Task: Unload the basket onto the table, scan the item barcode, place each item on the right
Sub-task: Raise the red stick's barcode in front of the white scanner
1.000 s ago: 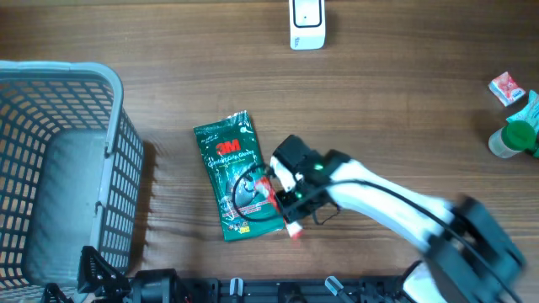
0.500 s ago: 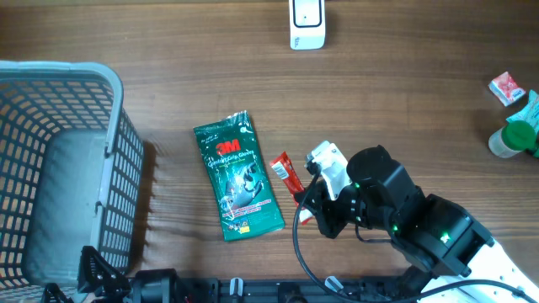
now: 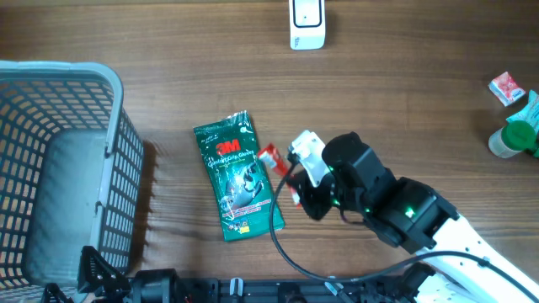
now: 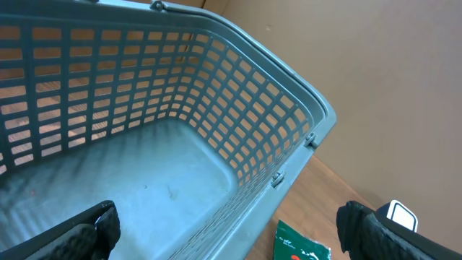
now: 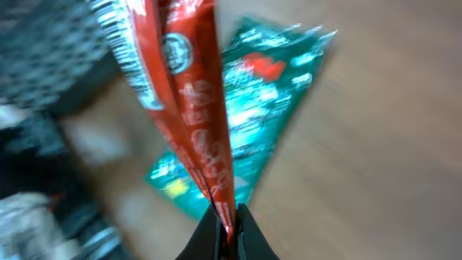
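Overhead: red packet (image 3: 271,156), pinched by one end in the closed right pincer (image 3: 292,180), slants toward the green pouch (image 3: 237,177); the white scanner (image 3: 306,23) stands well apart at the surface's (image 3: 404,101) far edge.

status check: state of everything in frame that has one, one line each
left gripper: open, holding nothing, over the basket
right gripper: shut on the red packet
red packet: pinched at one end, off the table
green packet: flat on the table, face up
basket: upright, nothing seen inside
white scanner: at the far table edge, untouched
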